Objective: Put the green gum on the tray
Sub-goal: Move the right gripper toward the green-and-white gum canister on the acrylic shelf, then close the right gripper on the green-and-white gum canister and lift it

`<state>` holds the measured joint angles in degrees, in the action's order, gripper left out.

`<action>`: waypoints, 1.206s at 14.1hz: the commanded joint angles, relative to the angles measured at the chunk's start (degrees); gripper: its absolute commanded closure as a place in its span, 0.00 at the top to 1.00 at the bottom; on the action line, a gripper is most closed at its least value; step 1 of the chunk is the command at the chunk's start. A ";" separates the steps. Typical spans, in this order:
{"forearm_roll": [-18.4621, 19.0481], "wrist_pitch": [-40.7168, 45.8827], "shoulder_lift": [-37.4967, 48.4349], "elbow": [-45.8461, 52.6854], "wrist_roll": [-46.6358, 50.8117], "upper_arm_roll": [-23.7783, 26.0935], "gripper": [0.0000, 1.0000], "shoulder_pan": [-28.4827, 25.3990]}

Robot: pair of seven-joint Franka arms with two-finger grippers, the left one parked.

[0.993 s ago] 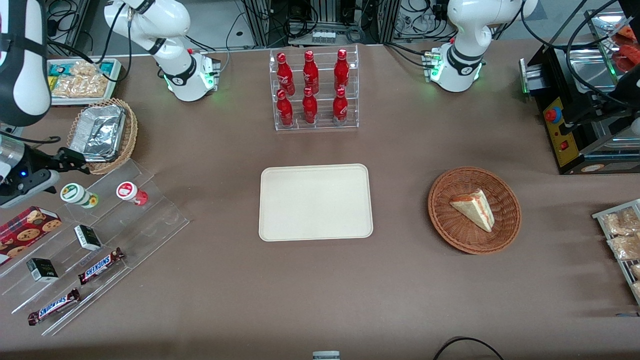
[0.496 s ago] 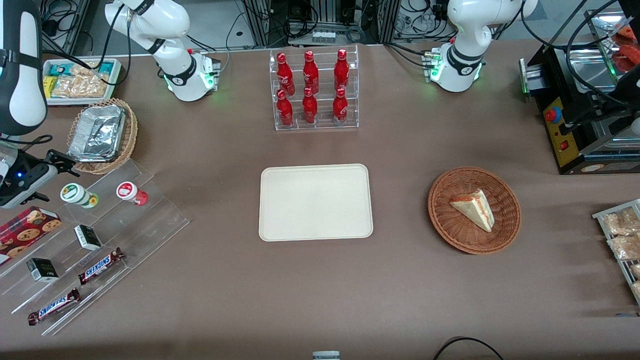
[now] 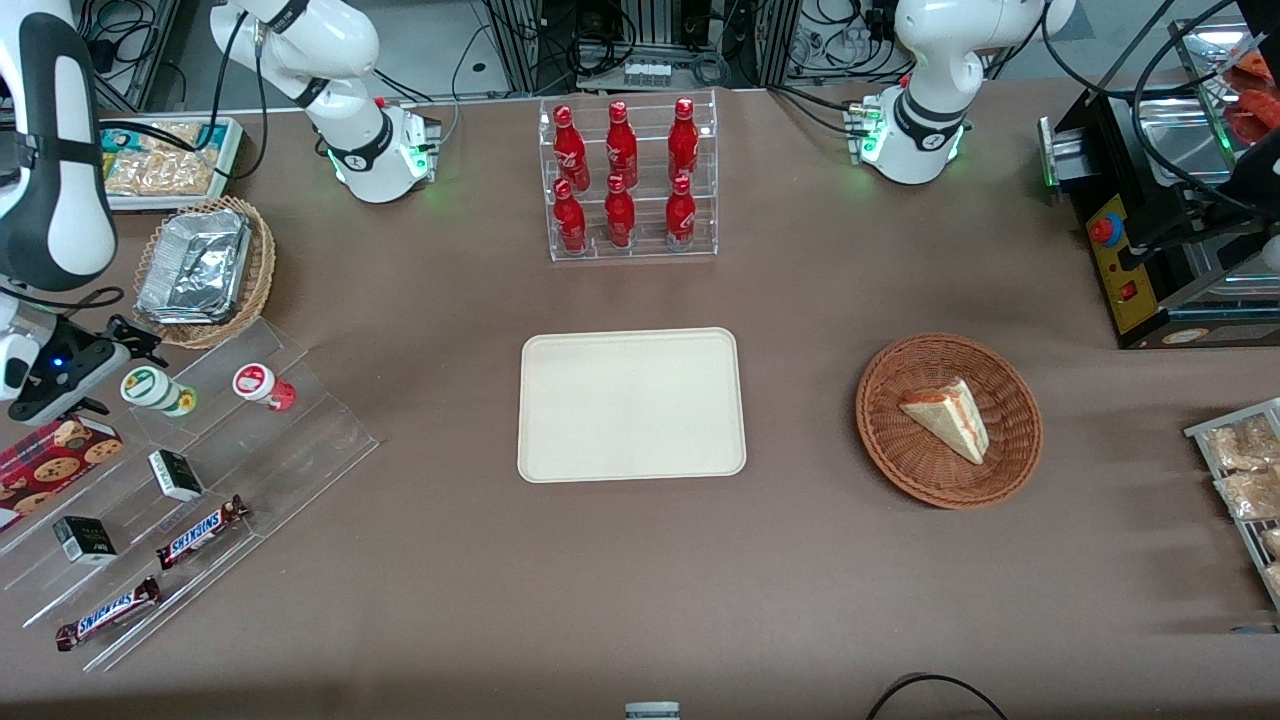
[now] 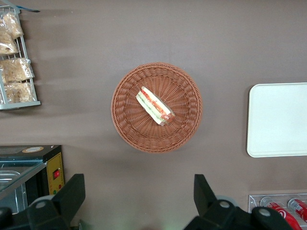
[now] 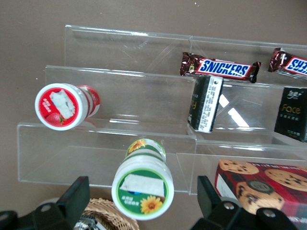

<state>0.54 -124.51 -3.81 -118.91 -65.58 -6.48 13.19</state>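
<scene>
With your gripper spread open just above the green gum on the clear stepped rack, grasp the light, slick bottle across its round body.

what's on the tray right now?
Nothing. The tray is bare in the front view; only part of it shows in the left wrist view. The green gum lies on the acrylic stand, gripper open above it.

robot lab: mock shop table, cable-strewn equipment racks
</scene>
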 commanded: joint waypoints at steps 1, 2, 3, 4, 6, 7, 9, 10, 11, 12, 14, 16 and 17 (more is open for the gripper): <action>0.60 -3.71 0.38 -2.73 -1.13 0.06 1.00 0.43; 0.60 -3.98 0.30 -2.91 -1.21 -0.11 1.00 0.43; 0.60 -4.24 0.12 -2.99 -1.22 -0.12 1.00 0.52; 0.60 -4.51 -0.14 -3.08 -1.39 -0.12 0.98 0.95; 0.60 -5.03 -0.50 -3.34 -2.35 -0.11 0.83 1.75; 0.60 -5.04 -0.58 -3.43 -2.36 -0.12 0.64 1.75; 0.60 -4.69 -0.58 -3.43 -2.27 -0.12 0.17 1.84; 0.60 -4.34 -0.58 -3.43 -2.10 -0.12 0.02 1.75; 0.60 -4.07 -0.50 -3.35 -1.75 -0.12 0.00 1.75; 0.60 -3.64 -0.24 -3.09 -1.48 -0.03 0.00 1.66; 0.51 -0.66 0.12 -0.81 -0.52 0.15 0.00 1.23; 0.51 5.04 -0.32 4.27 2.02 0.59 0.00 0.53; 0.42 8.03 -0.67 6.74 3.86 0.50 0.00 -1.05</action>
<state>0.54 -122.65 -4.29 -117.60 -64.95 -6.09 14.03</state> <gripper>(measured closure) 0.410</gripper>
